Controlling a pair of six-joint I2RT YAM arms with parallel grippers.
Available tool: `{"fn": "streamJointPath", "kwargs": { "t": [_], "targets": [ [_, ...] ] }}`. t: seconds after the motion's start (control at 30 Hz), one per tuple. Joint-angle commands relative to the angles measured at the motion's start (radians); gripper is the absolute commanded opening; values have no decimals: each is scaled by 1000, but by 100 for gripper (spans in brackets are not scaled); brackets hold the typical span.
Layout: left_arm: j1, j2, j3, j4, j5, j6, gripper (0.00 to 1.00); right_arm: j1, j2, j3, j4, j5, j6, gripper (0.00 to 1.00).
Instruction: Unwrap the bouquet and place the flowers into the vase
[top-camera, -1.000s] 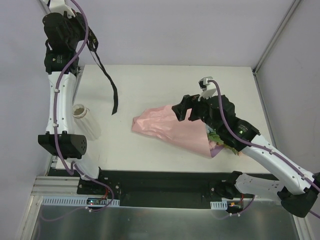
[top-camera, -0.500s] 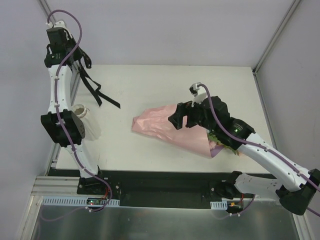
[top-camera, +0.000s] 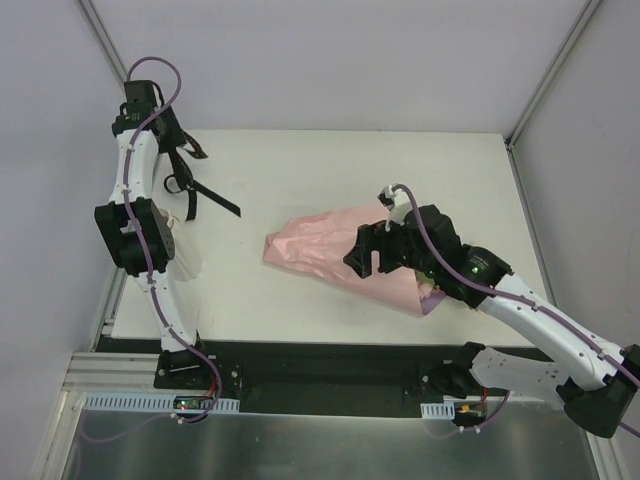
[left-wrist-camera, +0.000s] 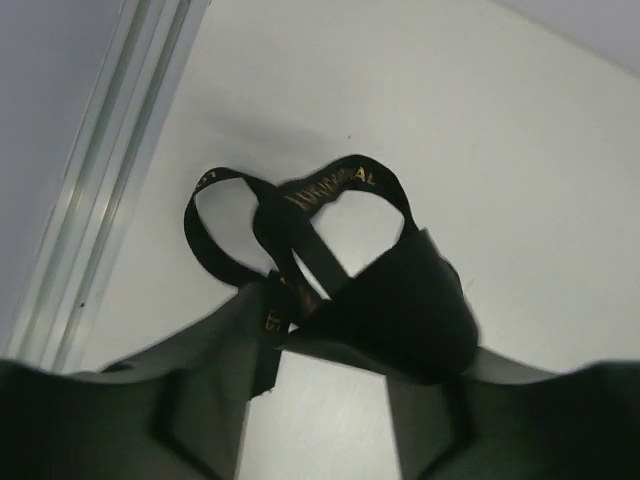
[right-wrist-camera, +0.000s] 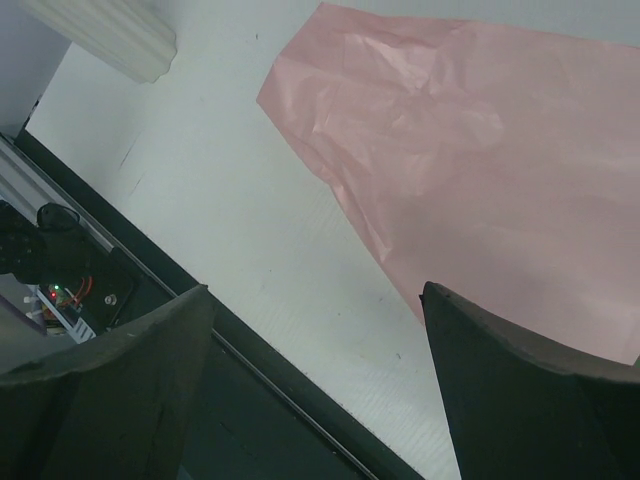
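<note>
Bouquet (top-camera: 325, 250) unwrap | right gripper (right-wrist-camera: 315, 292) spread wide, empty, poised over the pink paper mid-table | left gripper (left-wrist-camera: 310, 345) far-left with black ribbon (left-wrist-camera: 345, 178); held or released cannot be told | ribbon off, paper unopened | next: paper edge to be pinched, peeled back | vase (right-wrist-camera: 110, 35) left.

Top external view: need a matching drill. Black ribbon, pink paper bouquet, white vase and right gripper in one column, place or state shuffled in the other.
Column one
1. black ribbon
2. pink paper cone bouquet
3. white ribbed vase
4. right gripper

Column two
A. jaws wide apart, nothing between them
B. lying mid-table, narrow end pointing left
C. far-left corner of the table
D. left edge, mostly hidden behind the left arm

Pairs: 1-C, 2-B, 3-D, 4-A
</note>
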Motion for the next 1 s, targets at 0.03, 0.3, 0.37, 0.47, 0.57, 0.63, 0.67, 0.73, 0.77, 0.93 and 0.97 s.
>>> {"fn": "streamJointPath", "kwargs": {
  "t": [0.03,0.3,0.37,0.47,0.57,0.63,0.67,0.73,0.77,0.93,0.97],
  "targets": [
    [3,-71,-7,-42,-16,-37,69,-3,-49,-12,8,67,39,88],
    [0,-248,-85,-42,50,-72,95,-3,4,-32,-32,50,95,88],
    [-3,-315,-127,-36,158,-91,91,-4,38,-29,-53,64,90,88],
    [-59,-418,-231,-1,333,-111,84,-9,116,10,-101,104,72,88],
    [-255,-519,-384,94,387,-76,82,-36,194,50,-158,138,92,88],
    [-366,-553,-441,134,375,-7,82,-56,239,42,-167,89,99,88],
    [-420,-555,-484,139,380,12,81,-55,251,33,-167,70,98,87],
    [-507,-549,-519,159,396,12,78,-30,264,-34,-127,31,99,86],
    [-521,-543,-551,167,412,10,74,-11,256,-60,-101,-12,99,86],
    [-577,-509,-625,180,444,36,75,163,233,-173,14,-11,203,86],
    [-584,-506,-650,180,436,44,77,178,245,-209,31,-13,258,85]
  ]
}}
